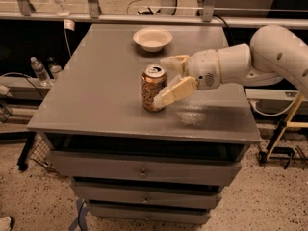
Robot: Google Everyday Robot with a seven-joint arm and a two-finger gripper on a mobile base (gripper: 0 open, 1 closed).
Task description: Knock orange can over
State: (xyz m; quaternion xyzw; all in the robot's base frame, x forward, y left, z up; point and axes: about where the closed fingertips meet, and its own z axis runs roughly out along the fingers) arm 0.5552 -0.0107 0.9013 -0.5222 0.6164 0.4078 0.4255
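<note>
The orange can [153, 88] stands upright near the middle of the grey table [106, 85], with its silver pull-tab top showing. My gripper [164, 81] comes in from the right on a white arm [269, 57]. Its two cream fingers are spread open. The near finger [174, 92] reaches the can's lower right side and looks to be touching it. The far finger [174, 61] is behind the can's top right.
A shallow white bowl [152, 38] sits at the back of the table. The table stands on drawers [142, 170]. Water bottles [39, 70] stand on a low shelf at the left. A stand base [281, 153] is on the floor at the right.
</note>
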